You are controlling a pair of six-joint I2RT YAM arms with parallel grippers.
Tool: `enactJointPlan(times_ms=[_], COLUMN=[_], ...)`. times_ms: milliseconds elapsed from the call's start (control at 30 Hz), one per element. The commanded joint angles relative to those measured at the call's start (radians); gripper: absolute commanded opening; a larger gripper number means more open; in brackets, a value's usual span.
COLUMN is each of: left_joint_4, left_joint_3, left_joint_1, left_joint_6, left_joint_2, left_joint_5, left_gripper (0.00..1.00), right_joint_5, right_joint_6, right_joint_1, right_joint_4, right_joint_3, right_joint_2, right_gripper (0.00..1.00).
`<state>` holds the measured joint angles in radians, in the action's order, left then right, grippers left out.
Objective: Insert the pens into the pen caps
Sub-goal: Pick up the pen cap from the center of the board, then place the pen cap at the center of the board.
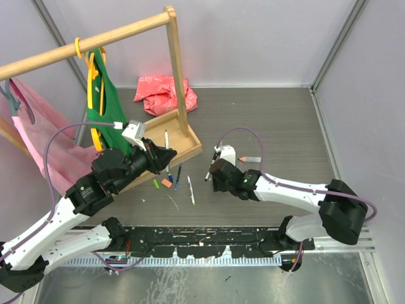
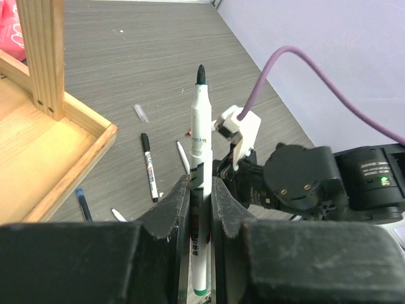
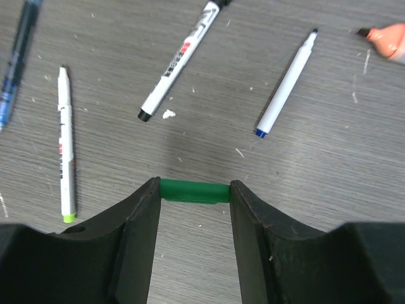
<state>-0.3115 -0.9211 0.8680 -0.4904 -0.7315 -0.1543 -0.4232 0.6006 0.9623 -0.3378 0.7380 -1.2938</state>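
Holding a green-ended pen upright, left claw clamped on its barrel; right claw pinches the green cap end to end over the table. Risk: the cap's mouth probably sits against a finger, so the tip jams or the cap pops loose.
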Motion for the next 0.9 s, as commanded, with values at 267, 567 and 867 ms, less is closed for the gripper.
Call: enactJointPlan(times_ms=[267, 567, 867], left_joint_4=[0.011, -0.001, -0.024], left_joint_3=[-0.009, -0.009, -0.011], left_joint_1=[-0.003, -0.003, -0.004], left_joint_6=[-0.007, -0.007, -0.013], left_joint_2=[0.030, 0.032, 0.027], left_joint_5=[-0.039, -0.055, -0.084], left_gripper=[0.00, 0.00, 0.00], right_joint_5=[-0.065, -0.037, -0.104], right_joint_6=[0.062, 0.086, 0.016], right_joint_1=[0.037, 0.042, 0.042], right_joint_4=[0.074, 0.106, 0.035], right_joint_3=[0.010, -0.008, 0.029], right_joint_2=[-0.182, -0.224, -0.147], right_gripper=[0.51, 0.63, 0.69])
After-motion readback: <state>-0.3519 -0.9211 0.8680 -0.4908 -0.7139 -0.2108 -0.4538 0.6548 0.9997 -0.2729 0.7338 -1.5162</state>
